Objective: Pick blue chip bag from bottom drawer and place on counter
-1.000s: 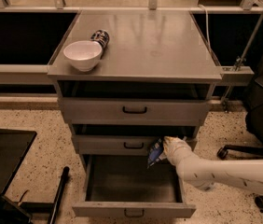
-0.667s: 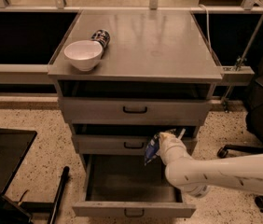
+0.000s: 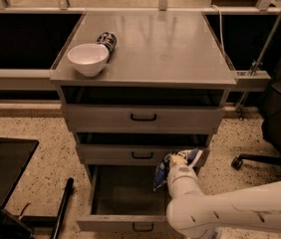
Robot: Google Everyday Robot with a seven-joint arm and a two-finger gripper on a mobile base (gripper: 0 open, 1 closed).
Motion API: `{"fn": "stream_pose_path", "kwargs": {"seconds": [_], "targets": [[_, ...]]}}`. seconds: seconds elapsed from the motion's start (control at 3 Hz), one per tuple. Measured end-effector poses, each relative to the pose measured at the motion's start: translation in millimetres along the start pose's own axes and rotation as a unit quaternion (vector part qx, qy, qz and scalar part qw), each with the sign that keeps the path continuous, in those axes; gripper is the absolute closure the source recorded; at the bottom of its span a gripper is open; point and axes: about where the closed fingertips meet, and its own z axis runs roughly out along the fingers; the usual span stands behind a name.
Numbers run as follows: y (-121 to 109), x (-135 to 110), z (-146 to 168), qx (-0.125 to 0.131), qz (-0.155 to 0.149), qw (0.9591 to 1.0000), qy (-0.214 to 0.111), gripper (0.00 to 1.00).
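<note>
While the bottom drawer (image 3: 125, 222) stands pulled out below the counter's front edge, its dark inside shows nothing resting on the floor of it. The white arm (image 3: 230, 208) enters from the lower right and reaches up toward the cabinet. The gripper (image 3: 179, 160) sits below the right half of the counter's front edge, level with the middle drawer (image 3: 110, 154) and just in front of its face. Its fingers are closed on the blue chip bag (image 3: 161, 174). The crinkled bag hangs mostly to the left of the gripper, over the right rear part of the open drawer, and a scrap of blue also shows to the gripper's right. Whether the bag brushes the middle drawer's face cannot be told.

The middle drawer and top drawer (image 3: 143, 117) are both shut, handles facing out.

Counter (image 3: 170, 49): grey, slightly reflective. A white bowl (image 3: 87, 59) stands near the front-left corner, close to the front edge. A dark patterned can (image 3: 107, 40) lies on its side just behind the bowl, touching or nearly touching its rim.

A dark office chair (image 3: 280, 128) stands on the speckled floor (image 3: 41, 163), beyond the counter's right edge.
</note>
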Motion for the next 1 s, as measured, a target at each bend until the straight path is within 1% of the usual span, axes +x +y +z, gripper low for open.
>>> {"fn": "stream_pose_path", "kwargs": {"seconds": [0.33, 0.67, 1.0], "targets": [[-2, 1, -10, -0.012, 0.007, 0.9999, -0.007, 1.0], [3, 7, -64, -0.036, 0.034, 0.9987, -0.011, 1.0], [5, 23, -140, -0.019, 0.041, 0.999, -0.003, 1.0]]}}
